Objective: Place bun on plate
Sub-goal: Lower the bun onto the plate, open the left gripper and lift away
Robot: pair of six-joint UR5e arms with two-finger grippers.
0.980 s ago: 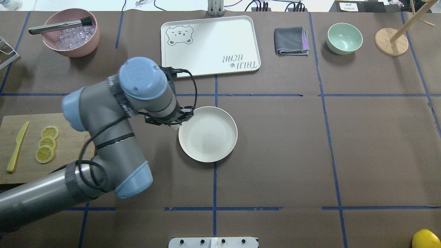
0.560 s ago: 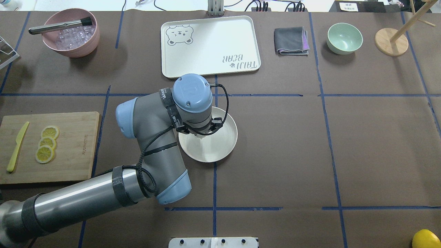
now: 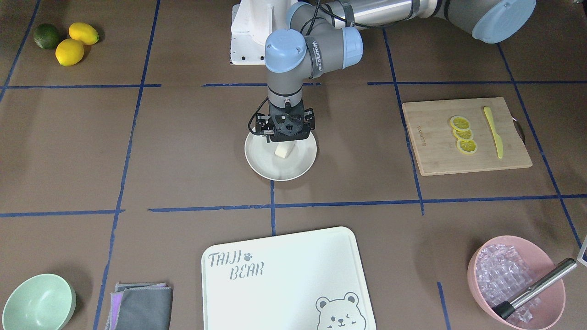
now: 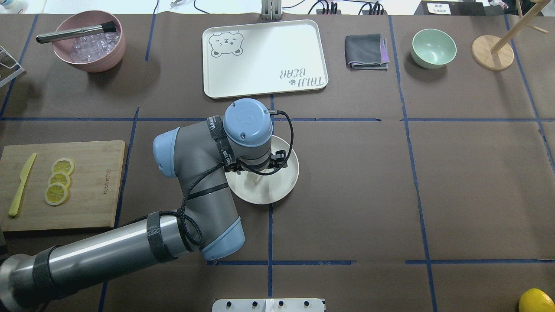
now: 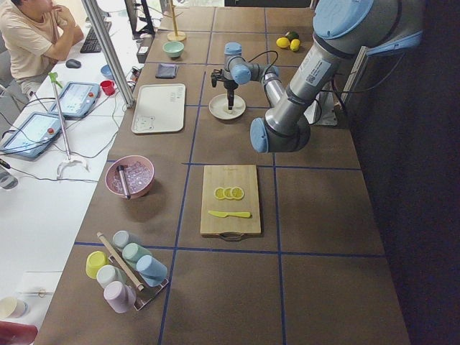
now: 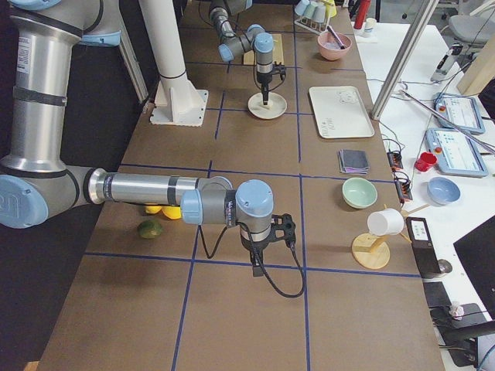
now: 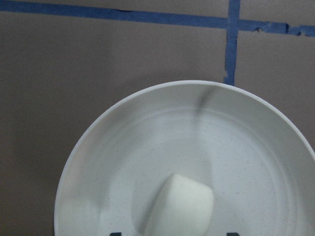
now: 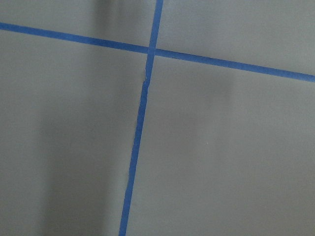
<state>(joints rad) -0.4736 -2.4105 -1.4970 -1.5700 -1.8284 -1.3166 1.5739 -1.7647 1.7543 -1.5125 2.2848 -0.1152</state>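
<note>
Counter [image 4: 477, 173]: brown covering, blue tape grid. Far edge in the overhead view, left to right:
- pink bowl [image 4: 93, 66] with ice cubes [image 4: 93, 45], metal tool [image 4: 73, 33] across its rim
- white bear-print tray [image 4: 264, 56]
- folded grey cloth [image 4: 366, 51]
- mint-green bowl [image 4: 433, 47]
- wooden stand [image 4: 492, 53]

Left side: wooden cutting board [image 4: 91, 186] carrying three lemon slices [image 4: 58, 180] in a row, yellow knife [image 4: 21, 184] beside them. Two lemons [image 3: 69, 51] and a lime [image 3: 46, 35] sit together at one corner.

Bun: the small white rounded bun [image 3: 283, 151] is lying on the round cream-white plate [image 3: 266, 165], near its middle.
Tray: the white rectangular bear-print tray [image 4: 264, 56] is lying beyond the plate.
Board: the bamboo cutting board [image 4: 91, 186] is sitting left of the plate, carrying three yellow lemon slices [image 4: 59, 180].
Cloth: the folded grey cloth [image 4: 366, 51] is lying between the tray and the mint-green bowl [image 4: 433, 47].
</note>
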